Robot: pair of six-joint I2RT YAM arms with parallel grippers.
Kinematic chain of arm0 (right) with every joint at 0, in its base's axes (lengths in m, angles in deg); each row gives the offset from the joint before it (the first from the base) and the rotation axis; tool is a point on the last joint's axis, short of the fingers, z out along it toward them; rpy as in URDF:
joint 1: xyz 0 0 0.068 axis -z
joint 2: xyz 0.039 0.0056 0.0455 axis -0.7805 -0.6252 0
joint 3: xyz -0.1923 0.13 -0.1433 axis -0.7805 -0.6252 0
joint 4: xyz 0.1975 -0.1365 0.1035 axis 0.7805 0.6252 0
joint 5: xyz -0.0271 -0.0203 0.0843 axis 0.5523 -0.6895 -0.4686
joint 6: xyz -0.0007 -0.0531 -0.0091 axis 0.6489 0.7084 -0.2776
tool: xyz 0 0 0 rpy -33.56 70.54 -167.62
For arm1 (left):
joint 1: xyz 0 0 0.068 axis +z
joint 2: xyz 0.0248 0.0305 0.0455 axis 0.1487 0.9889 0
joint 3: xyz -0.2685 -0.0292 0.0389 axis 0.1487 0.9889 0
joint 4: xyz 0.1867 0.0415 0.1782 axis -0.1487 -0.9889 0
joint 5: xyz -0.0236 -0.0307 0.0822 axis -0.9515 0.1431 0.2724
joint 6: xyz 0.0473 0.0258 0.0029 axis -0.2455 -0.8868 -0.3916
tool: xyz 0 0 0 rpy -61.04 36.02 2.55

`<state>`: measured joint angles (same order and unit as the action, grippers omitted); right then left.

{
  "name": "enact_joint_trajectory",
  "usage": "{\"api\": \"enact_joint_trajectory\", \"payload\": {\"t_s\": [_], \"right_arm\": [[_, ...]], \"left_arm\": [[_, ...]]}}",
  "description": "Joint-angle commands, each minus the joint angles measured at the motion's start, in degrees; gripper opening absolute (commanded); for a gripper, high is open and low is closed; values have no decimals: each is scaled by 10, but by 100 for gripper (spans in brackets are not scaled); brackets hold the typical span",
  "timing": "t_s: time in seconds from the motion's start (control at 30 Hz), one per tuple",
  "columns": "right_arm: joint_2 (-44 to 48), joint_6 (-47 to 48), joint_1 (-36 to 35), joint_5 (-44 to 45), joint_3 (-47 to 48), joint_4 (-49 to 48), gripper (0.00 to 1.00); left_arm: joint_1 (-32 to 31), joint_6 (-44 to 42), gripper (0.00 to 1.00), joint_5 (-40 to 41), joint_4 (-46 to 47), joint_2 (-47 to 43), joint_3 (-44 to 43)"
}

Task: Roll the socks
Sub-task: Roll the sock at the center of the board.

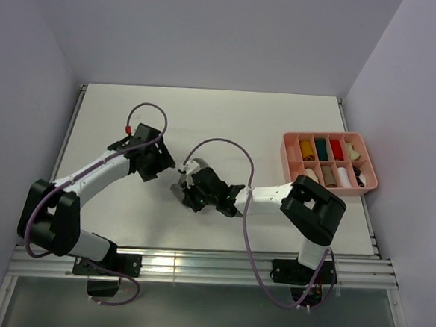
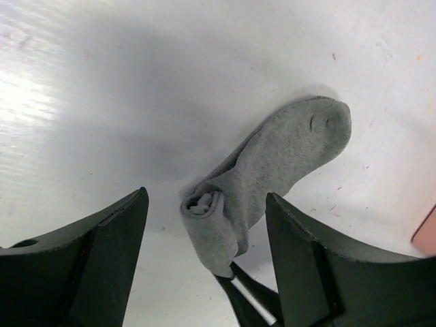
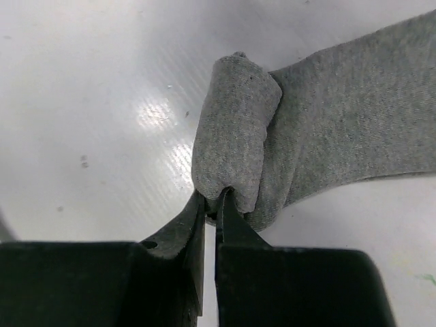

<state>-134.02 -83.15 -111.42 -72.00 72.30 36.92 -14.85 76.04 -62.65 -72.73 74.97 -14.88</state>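
Note:
A grey sock (image 2: pixel 286 150) lies on the white table, its cuff end rolled into a short tight roll (image 3: pixel 235 129). My right gripper (image 3: pixel 211 201) is shut on the near end of that roll; its thin fingers (image 2: pixel 248 300) also show in the left wrist view. My left gripper (image 2: pixel 207 196) is open, its two fingers straddling the roll without touching it. In the top view the sock (image 1: pixel 179 185) sits between the left gripper (image 1: pixel 158 163) and the right gripper (image 1: pixel 191 191). A mustard roll (image 1: pixel 306 149) and a dark teal roll (image 1: pixel 321 147) lie in the tray.
A pink compartment tray (image 1: pixel 287 159) stands at the right edge of the table, holding red, white and cream rolled bundles. Its corner (image 2: pixel 426 235) shows in the left wrist view. Grey walls close the table on three sides.

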Motion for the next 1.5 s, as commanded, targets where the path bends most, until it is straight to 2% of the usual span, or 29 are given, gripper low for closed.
{"api": "enact_joint_trajectory", "payload": {"t_s": [0.0, 0.13, 0.27, 0.4, 0.73, 1.0, 1.23, 1.37, 1.47], "right_arm": [[13, -50, 44, -150, -13, -5, 0], [-18, -90, 89, -279, -12, -36, 0], [-48, -110, 122, -344, -7, -57, 0], [-69, -114, 135, -368, 0, -57, 0], [-96, -103, 143, -379, 32, -24, 0], [-99, -75, 143, -399, 51, 2, 0], [-102, -51, 142, -413, 86, 35, 0], [-111, -34, 142, -423, 95, 54, 0], [-118, -27, 142, -440, 101, 57, 0]], "left_arm": [[15, 29, 75, -8, 36, -48, 43], [15, 53, 74, -52, 71, -79, 103], [14, 88, 74, -91, 132, -118, 175], [14, 110, 74, -94, 173, -135, 216], [14, 127, 73, -97, 222, -135, 242], [14, 70, 65, -64, 169, -78, 200], [15, 54, 60, -56, 152, -45, 189], [18, 18, 53, -40, 150, -23, 176], [19, -12, 52, -36, 145, 1, 157]]}}
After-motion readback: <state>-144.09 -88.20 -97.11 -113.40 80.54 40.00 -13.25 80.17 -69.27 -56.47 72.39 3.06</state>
